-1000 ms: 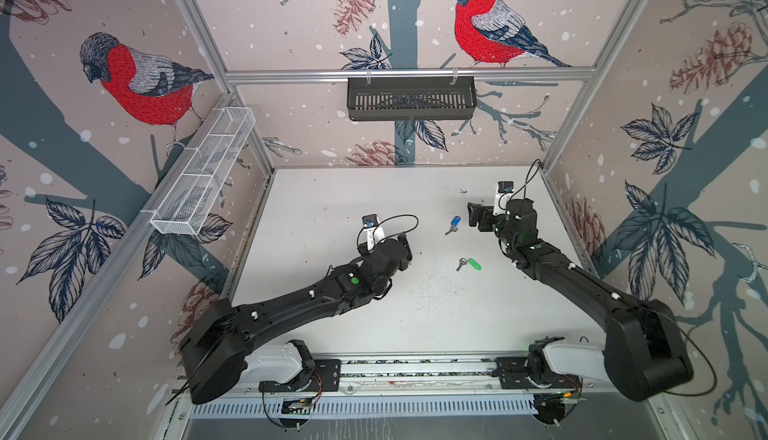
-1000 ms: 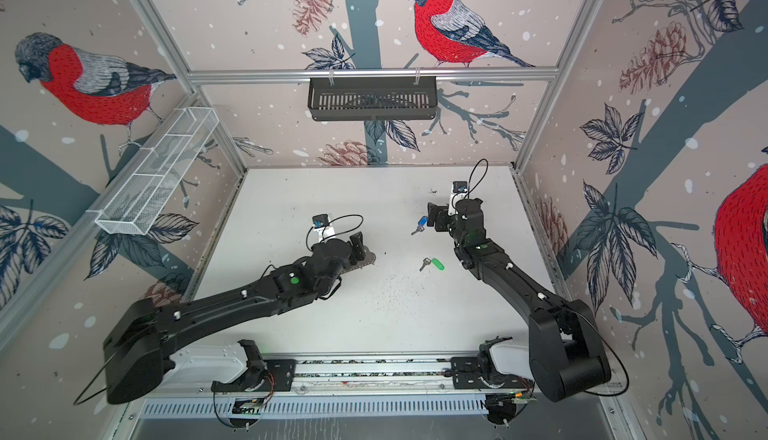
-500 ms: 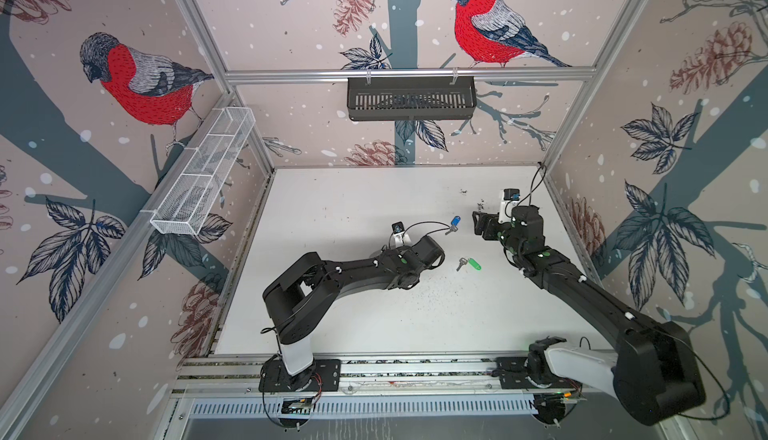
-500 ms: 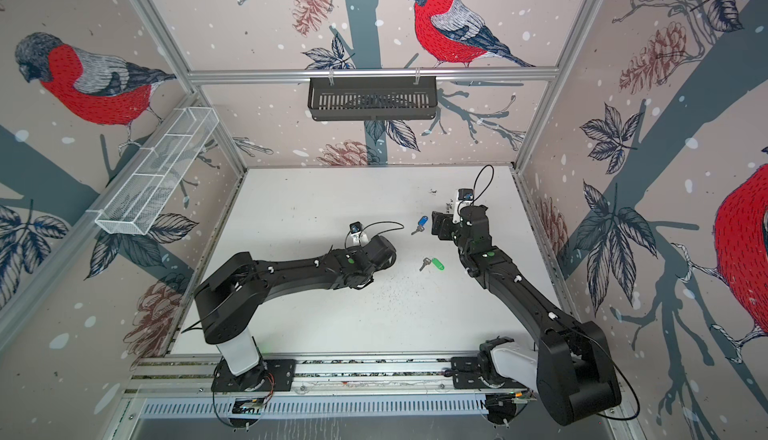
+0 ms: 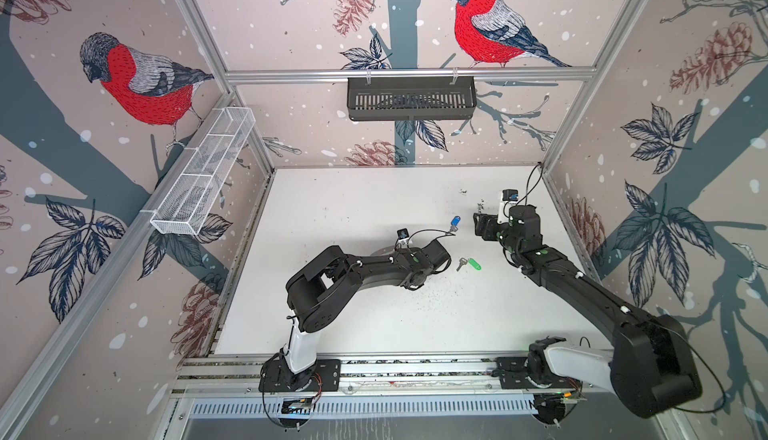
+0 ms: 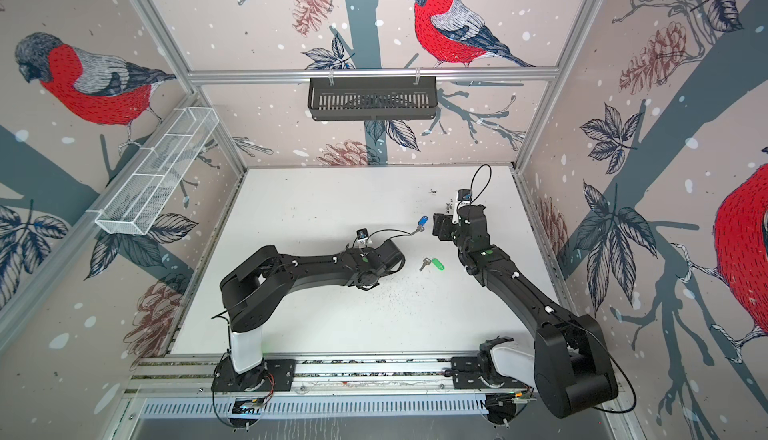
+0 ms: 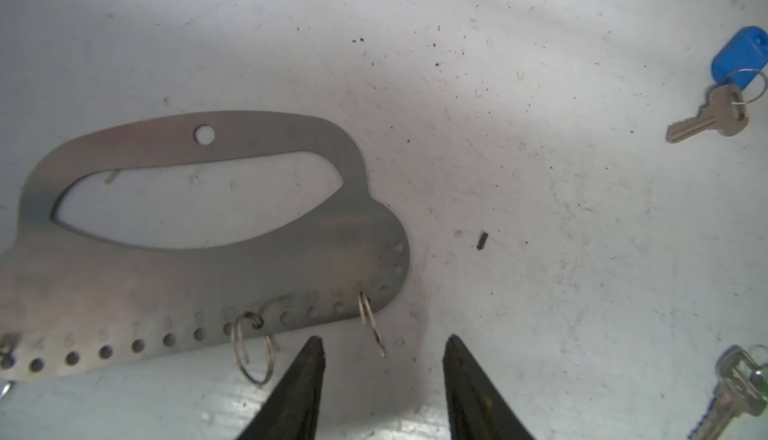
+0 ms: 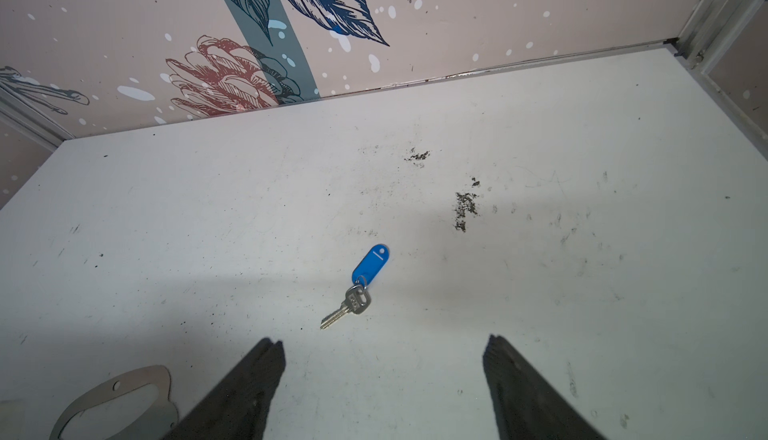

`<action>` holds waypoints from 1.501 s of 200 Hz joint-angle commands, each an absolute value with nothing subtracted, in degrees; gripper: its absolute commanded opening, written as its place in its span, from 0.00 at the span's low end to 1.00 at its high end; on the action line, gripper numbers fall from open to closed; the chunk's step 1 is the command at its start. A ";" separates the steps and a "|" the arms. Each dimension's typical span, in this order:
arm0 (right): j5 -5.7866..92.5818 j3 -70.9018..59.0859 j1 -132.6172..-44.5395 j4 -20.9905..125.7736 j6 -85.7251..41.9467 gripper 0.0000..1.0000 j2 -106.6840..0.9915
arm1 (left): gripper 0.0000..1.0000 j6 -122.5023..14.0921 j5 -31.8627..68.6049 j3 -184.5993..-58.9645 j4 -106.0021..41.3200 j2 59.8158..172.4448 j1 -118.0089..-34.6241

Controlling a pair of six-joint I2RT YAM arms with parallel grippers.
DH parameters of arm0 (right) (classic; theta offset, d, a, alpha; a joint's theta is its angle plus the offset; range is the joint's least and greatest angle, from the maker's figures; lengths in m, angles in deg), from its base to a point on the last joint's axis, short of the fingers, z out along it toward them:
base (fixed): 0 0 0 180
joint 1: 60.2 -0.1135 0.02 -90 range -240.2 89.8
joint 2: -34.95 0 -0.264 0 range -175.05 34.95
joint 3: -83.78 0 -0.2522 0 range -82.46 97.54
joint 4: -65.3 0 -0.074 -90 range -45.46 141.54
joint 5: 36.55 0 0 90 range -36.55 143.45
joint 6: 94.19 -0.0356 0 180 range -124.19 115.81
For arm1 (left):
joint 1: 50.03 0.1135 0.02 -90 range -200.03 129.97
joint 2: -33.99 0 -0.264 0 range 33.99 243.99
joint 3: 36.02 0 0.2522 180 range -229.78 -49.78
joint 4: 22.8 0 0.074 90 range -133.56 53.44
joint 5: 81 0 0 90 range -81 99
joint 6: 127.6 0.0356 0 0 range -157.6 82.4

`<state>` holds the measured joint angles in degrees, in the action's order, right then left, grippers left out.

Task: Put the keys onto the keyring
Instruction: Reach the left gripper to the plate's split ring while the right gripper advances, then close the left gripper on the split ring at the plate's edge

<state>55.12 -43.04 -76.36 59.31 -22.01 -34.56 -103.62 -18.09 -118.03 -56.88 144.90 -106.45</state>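
Note:
The keyring, a flat grey plate with a large oval opening, lies on the white table; in both top views my left arm hides most of it. Three small wire rings hang from its row of holes. My left gripper is open, and the tip of one wire ring lies between its fingertips. The blue-tagged key lies just ahead of my open right gripper. The green-tagged key lies between the two arms.
A black slotted basket hangs on the back wall and a white wire basket on the left wall. Dark crumbs dot the table. The right wall stands close behind my right arm.
My left arm has folded at the elbow and its gripper has slid right toward the keys, its jaws narrowing. My right gripper has dropped slightly toward the front and narrowed a little.

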 commanded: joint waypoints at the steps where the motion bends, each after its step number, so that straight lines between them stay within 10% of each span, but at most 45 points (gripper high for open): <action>1: 56.08 -42.67 -76.37 59.19 -22.30 0.80 -34.34 | 0.43 -104.24 -19.32 -118.73 -58.61 145.34 -106.54; 300: 57.40 -42.65 -76.23 58.40 -21.93 0.79 -32.01 | 0.18 -103.25 -22.99 -123.09 -62.93 149.66 -106.54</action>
